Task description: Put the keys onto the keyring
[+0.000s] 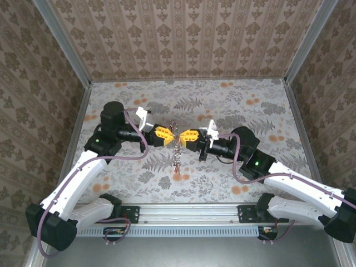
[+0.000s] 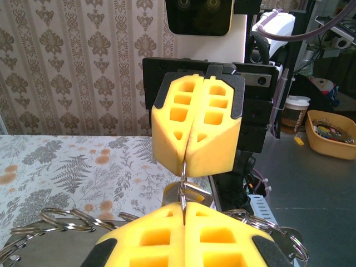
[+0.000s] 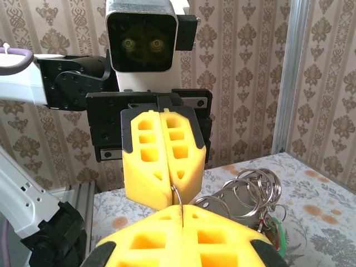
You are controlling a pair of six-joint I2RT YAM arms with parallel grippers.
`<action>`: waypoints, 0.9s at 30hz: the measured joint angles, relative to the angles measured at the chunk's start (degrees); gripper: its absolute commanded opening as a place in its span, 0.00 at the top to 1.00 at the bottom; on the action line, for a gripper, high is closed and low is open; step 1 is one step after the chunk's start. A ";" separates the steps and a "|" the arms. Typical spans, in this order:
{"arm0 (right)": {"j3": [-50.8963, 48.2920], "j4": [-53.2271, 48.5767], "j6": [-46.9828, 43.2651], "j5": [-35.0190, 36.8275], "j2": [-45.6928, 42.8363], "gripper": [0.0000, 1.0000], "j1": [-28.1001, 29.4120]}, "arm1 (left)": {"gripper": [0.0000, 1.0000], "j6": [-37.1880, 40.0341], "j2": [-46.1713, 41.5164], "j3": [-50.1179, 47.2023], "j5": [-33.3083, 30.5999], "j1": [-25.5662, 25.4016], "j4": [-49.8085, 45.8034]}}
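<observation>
Left pincer [image 1: 169,135] and right pincer [image 1: 183,136] clamped tip-to-tip on keyring [image 1: 176,132], keys [image 1: 177,158] dangling below

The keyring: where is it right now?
Top view: the keyring is at the middle of the table, pinched between the shut left gripper and right gripper, which meet tip to tip.

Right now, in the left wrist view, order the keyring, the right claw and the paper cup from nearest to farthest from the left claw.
1. keyring: pinched at the tips of the left claw.
2. right claw: directly opposite, on the same wire.
3. paper cup: far right background.
</observation>
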 measured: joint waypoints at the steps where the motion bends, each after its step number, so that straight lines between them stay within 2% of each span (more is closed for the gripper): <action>1: 0.02 0.02 -0.09 0.00 0.22 1.00 0.13 | 1.00 -0.04 0.00 0.00 0.02 0.00 -0.04; 17: 0.04 -0.07 -0.94 0.13 0.98 1.00 0.61 | 1.00 -0.17 0.00 -0.02 0.02 -0.02 0.00; 27: 0.31 -0.22 -2.86 2.67 -1.42 1.00 1.27 | 1.00 -0.39 0.00 -0.04 0.33 -0.04 0.04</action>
